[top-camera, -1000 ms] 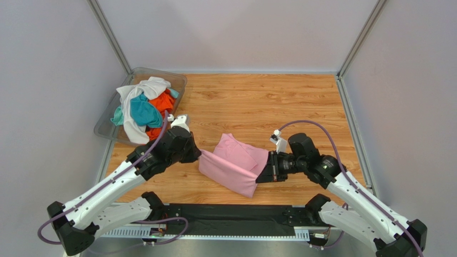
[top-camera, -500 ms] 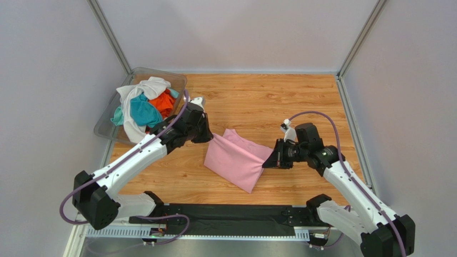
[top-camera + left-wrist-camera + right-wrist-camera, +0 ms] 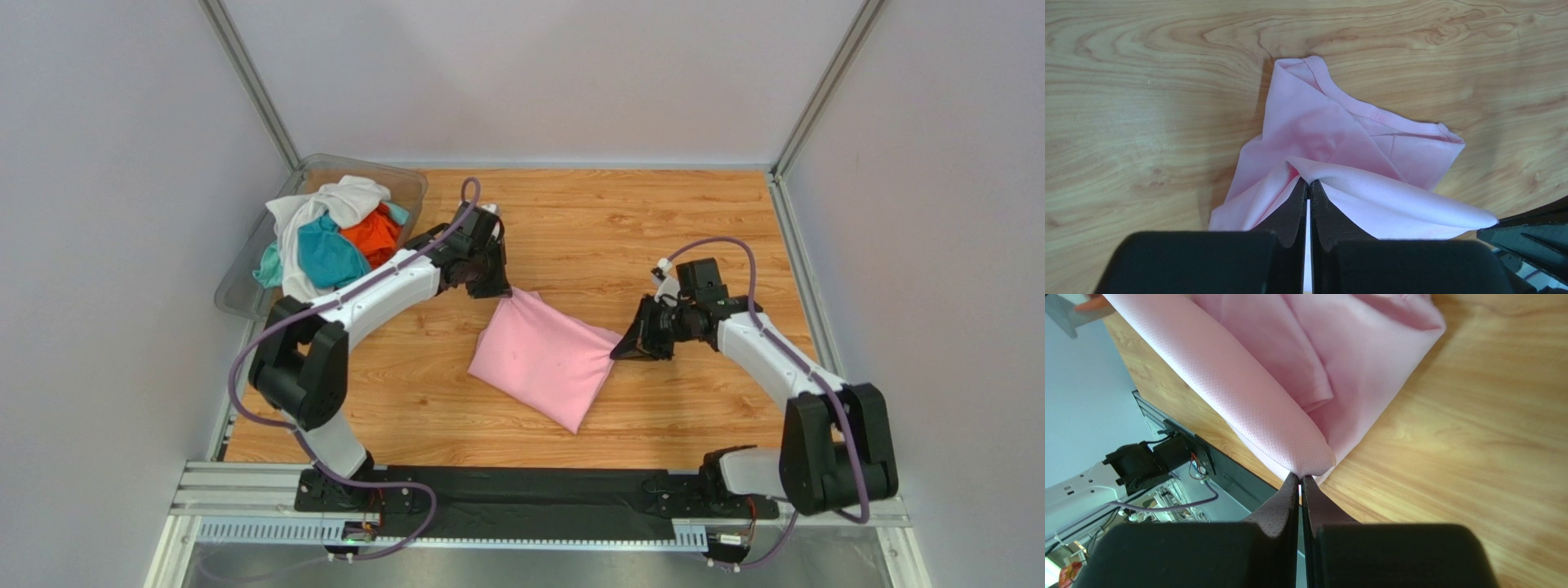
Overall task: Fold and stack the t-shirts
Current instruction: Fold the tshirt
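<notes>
The light pink t-shirt [image 3: 543, 359] lies folded over in the middle of the wooden table. My left gripper [image 3: 504, 292] is shut on its far left corner; in the left wrist view [image 3: 1308, 181] the cloth [image 3: 1333, 141] bunches at the fingertips. My right gripper [image 3: 617, 354] is shut on the right corner; in the right wrist view [image 3: 1300, 476] the pink fabric [image 3: 1290, 373] hangs from the tips, just above the wood. White, teal and orange t-shirts [image 3: 329, 244] are heaped in the bin.
A clear plastic bin [image 3: 406, 185] stands at the table's far left corner with shirts spilling over its rim. Grey walls and metal frame posts enclose the table [image 3: 638, 221]. A black rail [image 3: 515, 496] runs along the near edge.
Both grippers have carried the pink shirt's near edge down and away from me, folding it over. The shirt now lies farther back and flatter.
</notes>
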